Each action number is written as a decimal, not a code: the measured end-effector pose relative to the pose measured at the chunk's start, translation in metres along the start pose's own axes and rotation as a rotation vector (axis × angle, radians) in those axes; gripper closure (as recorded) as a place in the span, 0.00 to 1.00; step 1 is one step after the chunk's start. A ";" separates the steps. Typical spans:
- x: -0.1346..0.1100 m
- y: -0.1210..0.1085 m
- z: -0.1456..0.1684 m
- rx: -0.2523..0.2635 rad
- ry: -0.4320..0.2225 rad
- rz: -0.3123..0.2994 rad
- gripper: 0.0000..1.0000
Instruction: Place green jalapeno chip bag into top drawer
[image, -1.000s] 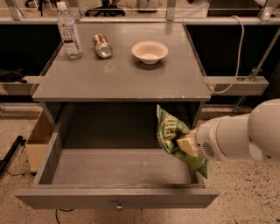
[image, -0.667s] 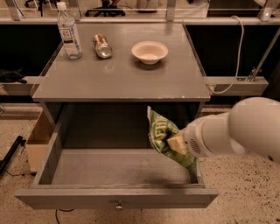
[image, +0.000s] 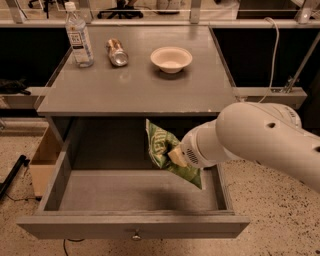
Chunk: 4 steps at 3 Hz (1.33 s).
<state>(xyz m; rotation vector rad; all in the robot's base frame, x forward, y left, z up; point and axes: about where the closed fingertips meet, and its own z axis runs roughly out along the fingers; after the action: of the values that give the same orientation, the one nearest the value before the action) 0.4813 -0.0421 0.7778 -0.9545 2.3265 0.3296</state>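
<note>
— What is on the far left?

— A cardboard box (image: 43, 161) stands on the floor beside the grey table (image: 130, 92). On the table's back left corner a clear water bottle (image: 79, 36) stands upright, then a metallic can (image: 117, 51) lies on its side, then a white bowl (image: 171, 59) sits near the middle.

— And below the tabletop?

— The top drawer (image: 120, 192) is pulled wide open, its flat front panel toward the camera with a small round knob (image: 135, 235) at centre.

— Where is the green jalapeno chip bag (image: 159, 142)?

— In the air over the right half of the drawer, just under the tabletop's front edge, not touching the drawer floor. It is crinkly green foil with pale lettering, standing tilted: one pale sealed end points up and left, and the other corner hangs down to the right.

— And the gripper (image: 175, 156)?

— It is clamped on the bag's middle; a pale fingertip (image: 174, 158) presses against the foil. The thick white arm (image: 260, 142) reaches in from the right, over the drawer's right wall. Behind it a pale cable (image: 273, 50) hangs beside the table.
</note>
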 end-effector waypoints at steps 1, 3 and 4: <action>-0.001 -0.002 -0.016 0.023 -0.043 0.006 1.00; -0.016 0.002 0.015 0.000 -0.024 -0.006 1.00; -0.015 0.014 0.051 -0.032 0.032 -0.023 1.00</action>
<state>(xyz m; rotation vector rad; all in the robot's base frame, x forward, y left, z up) 0.5023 -0.0019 0.7469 -1.0078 2.3440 0.3456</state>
